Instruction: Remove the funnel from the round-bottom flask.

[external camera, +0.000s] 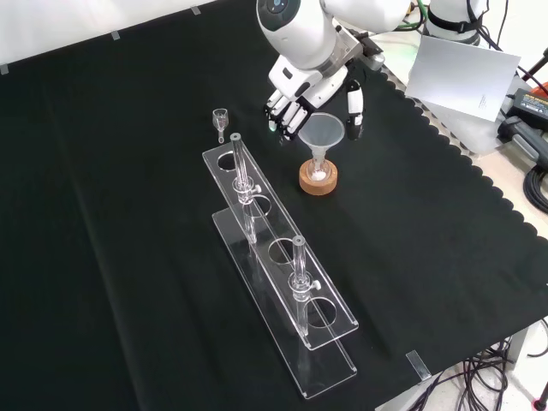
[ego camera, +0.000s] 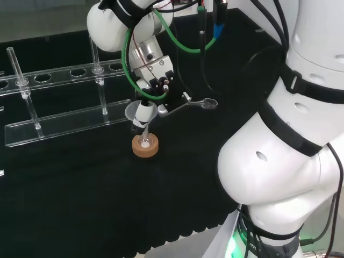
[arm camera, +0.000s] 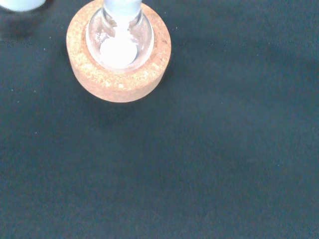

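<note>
A clear funnel (external camera: pixel 321 133) stands with its stem in the round-bottom flask (external camera: pixel 318 171), which rests on a cork ring (external camera: pixel 318 181). The hand (external camera: pixel 295 90) hangs over them from behind. Its curled fingers (external camera: pixel 282 116) lie at the rim's left and its thumb (external camera: pixel 354 107) at the rim's right, open around the funnel. In the head view the thumb (ego camera: pixel 142 114) crosses the funnel (ego camera: pixel 134 110) above the cork ring (ego camera: pixel 145 148). The wrist view looks down on the flask (arm camera: pixel 118 37) in its cork ring (arm camera: pixel 119 84), with something white at the flask's bottom.
A clear plastic tube rack (external camera: pixel 282 257) with two upright glass tubes (external camera: pixel 242 167) runs from the flask toward the front edge; in the head view the rack (ego camera: pixel 64 102) lies left of the hand. A small glass piece (external camera: pixel 221 118) sits left of the hand. A white sheet (external camera: pixel 462 77) lies off the cloth's right.
</note>
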